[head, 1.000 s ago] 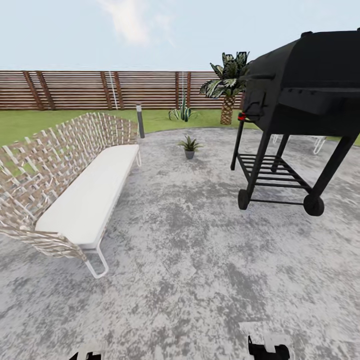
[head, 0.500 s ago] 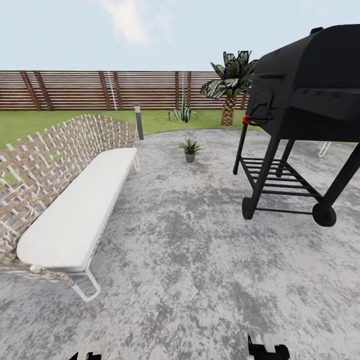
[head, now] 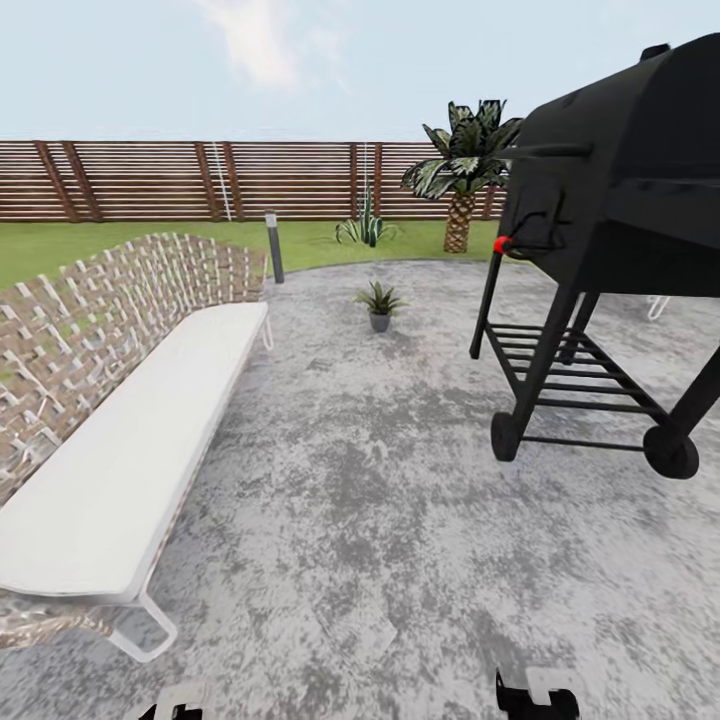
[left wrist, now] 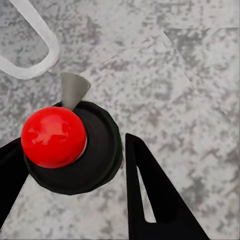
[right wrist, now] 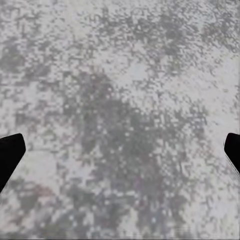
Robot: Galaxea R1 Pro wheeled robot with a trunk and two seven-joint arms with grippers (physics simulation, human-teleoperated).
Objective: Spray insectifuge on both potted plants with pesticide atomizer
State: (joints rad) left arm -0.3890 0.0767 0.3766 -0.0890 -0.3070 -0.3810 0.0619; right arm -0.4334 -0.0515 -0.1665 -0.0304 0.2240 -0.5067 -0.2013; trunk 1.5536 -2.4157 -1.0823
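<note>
head view: rolling across the round grey gravelly patio [head: 380, 520]; one potted plant [head: 379, 302] at 12 o'clock, a low green rosette in a small grey pot, standing alone on the gravel well apart from everything else; woven sofa [head: 120, 400] with a white cushion at 9 o'clock, black barbecue grill [head: 610, 220] on wheels at 2 o'clock, with a red knob [head: 502, 244] on its side; beyond, at 12, a grey bollard lamp [head: 272, 245], a spiky agave [head: 365, 225], a trunked palm [head: 460, 190] and the brown slatted fence [head: 180, 180] behind the lawn [head: 60, 245]

left wrist view: pesticide atomizer [left wrist: 95, 150] seen from above, a dark round body topped by a glossy red ball [left wrist: 53, 136] with a short grey nozzle [left wrist: 73, 89] poking out sideways; left gripper [left wrist: 72, 142] clamped on it, one black finger on each flank, carried clear above the gravel; white sofa leg [left wrist: 52, 47] looping past below; probably light, rigid and smooth, so liable to twist in the pinch; best held low on the body, nozzle and red top left free

right wrist view: right gripper [right wrist: 120, 150] spread wide, black fingers [right wrist: 9, 150] at the far edges, bare gravel between
</note>
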